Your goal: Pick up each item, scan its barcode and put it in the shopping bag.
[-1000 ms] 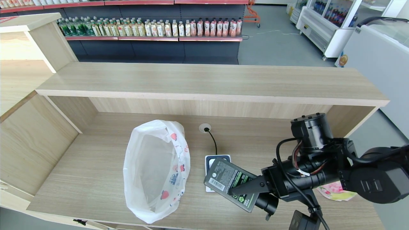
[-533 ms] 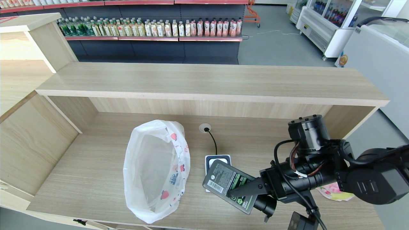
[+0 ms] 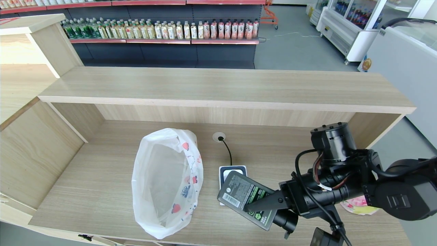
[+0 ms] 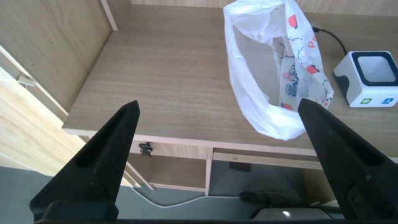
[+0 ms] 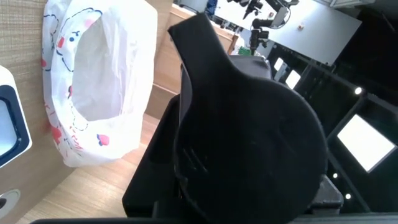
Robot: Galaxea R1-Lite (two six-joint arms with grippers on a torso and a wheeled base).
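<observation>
The right gripper [image 3: 250, 206] pinches a flat dark packet [image 3: 239, 192]. It has hardly moved and hangs right over the scanner [image 3: 233, 167], barcode up, so the scan looks unfinished. The left gripper [image 4: 219, 107] is spread wide, empty. Left of the scanner, the thin, crinkly white bag [image 3: 167, 181] lies open on the smooth wooden counter [image 3: 95, 191].

White shopping bag [image 3: 167, 181] w/ red-heart print, dark grey packet [image 3: 246, 198] w/ green, white scanner [image 3: 229, 172].
</observation>
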